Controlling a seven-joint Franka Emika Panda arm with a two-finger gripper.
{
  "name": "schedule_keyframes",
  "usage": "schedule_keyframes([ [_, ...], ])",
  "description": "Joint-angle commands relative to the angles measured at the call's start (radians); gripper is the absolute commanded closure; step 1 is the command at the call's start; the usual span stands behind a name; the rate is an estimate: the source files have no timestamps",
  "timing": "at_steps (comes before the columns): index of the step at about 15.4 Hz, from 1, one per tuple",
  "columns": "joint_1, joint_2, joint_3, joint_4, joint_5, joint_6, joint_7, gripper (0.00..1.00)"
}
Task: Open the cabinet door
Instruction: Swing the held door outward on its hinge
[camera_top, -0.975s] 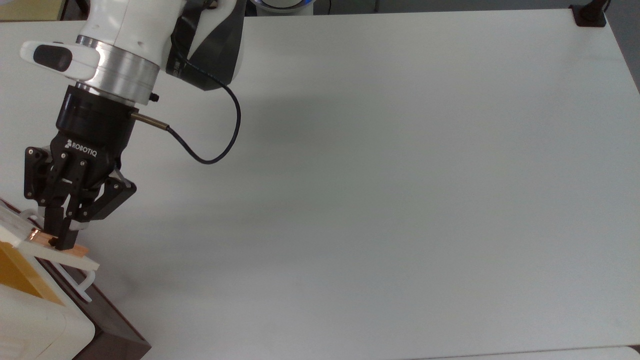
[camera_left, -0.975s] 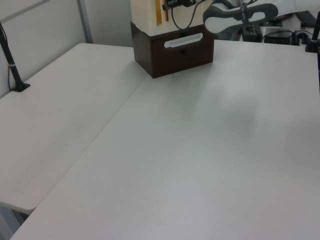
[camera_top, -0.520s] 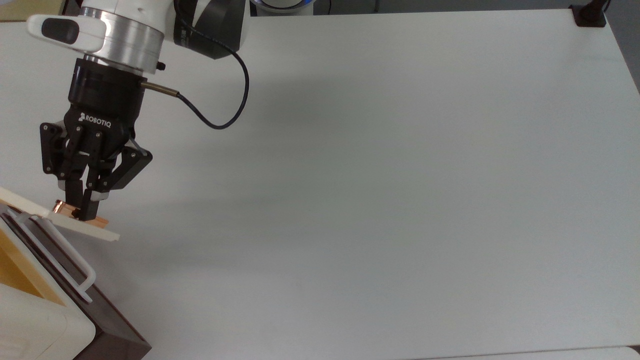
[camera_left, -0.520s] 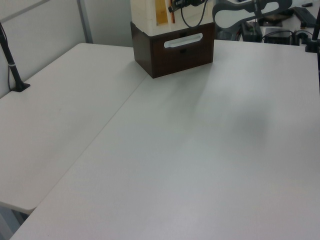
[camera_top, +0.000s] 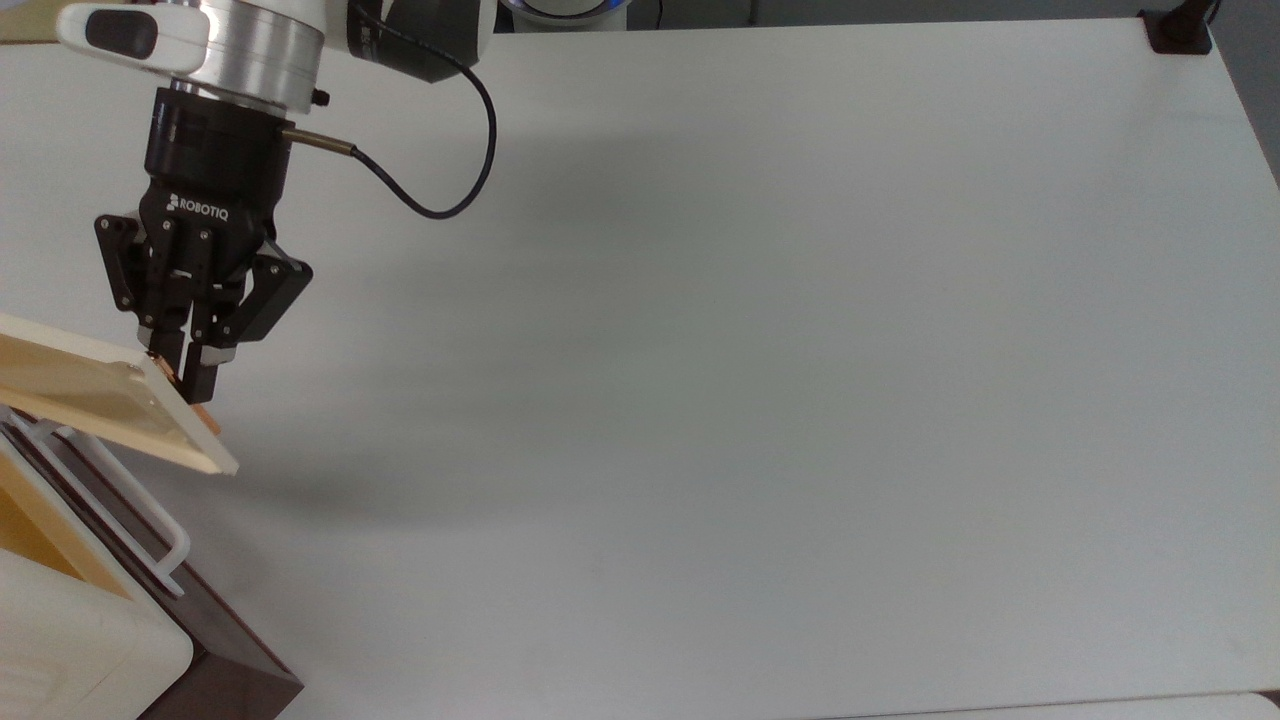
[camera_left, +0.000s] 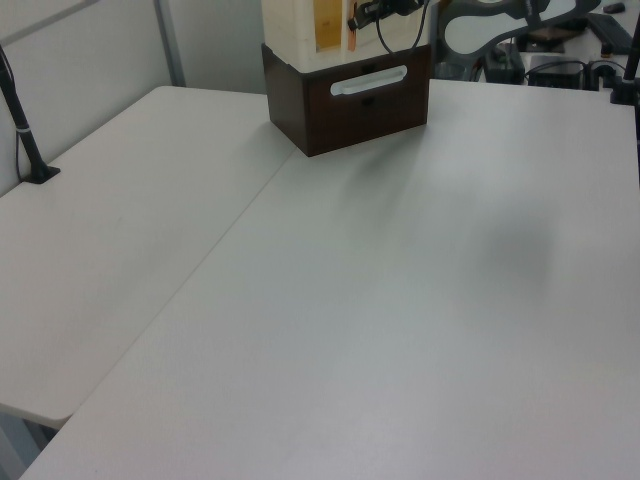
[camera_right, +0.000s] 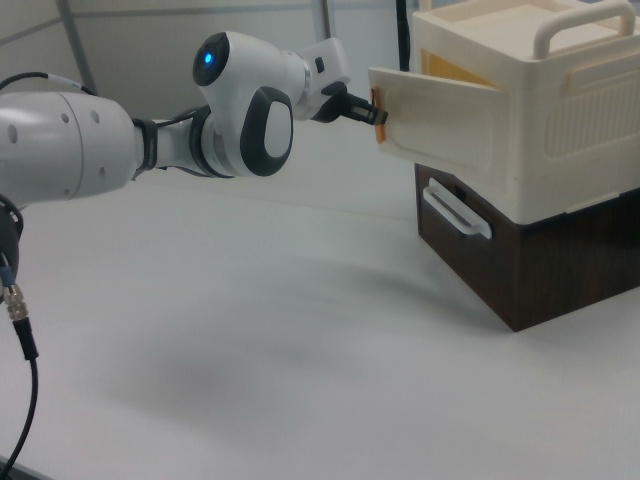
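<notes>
Since a second ago, the cabinet door (camera_top: 110, 405) swings out from the cabinet front and my gripper (camera_top: 185, 375) rides up the top view's frame with it; the door's pale yellow inner face now shows there, where before I saw mostly its edge. My fingers are pinched on the small copper-orange handle (camera_top: 190, 392) at the door's free edge.

By my judgement the task is well along: the door stands clearly ajar, hinged on the cream-white upper cabinet (camera_right: 530, 110) that sits on the dark brown drawer unit (camera_right: 540, 255). What may be left is a wider swing and then letting go.

The right view gives me the door's (camera_right: 440, 115) outer cream face with its oblong moulded shape, the gap behind it, and the white loop handle (camera_right: 455, 215) of the drawer below, untouched. The top view instead shows the inner face and my finger linkages. The left view shows the handle as an orange strip (camera_left: 352, 40) at the door's edge, above the brown drawer front (camera_left: 365, 95).
</notes>
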Motion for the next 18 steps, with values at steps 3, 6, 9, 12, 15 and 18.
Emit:
schedule_keyframes([
  [3,-0.089,-0.091,0.046,-0.149,0.001,-0.004,0.01,0.45],
  [6,-0.153,-0.152,0.114,-0.24,0.001,-0.01,-0.002,0.42],
  [9,-0.17,-0.207,0.131,-0.317,0.002,-0.088,-0.051,0.42],
  [12,-0.182,-0.222,0.149,-0.303,0.089,-0.305,-0.15,0.42],
  [15,-0.217,-0.302,0.157,-0.234,0.384,-0.734,-0.48,0.42],
  [18,-0.237,-0.354,0.151,-0.176,0.42,-1.032,-0.521,0.38],
])
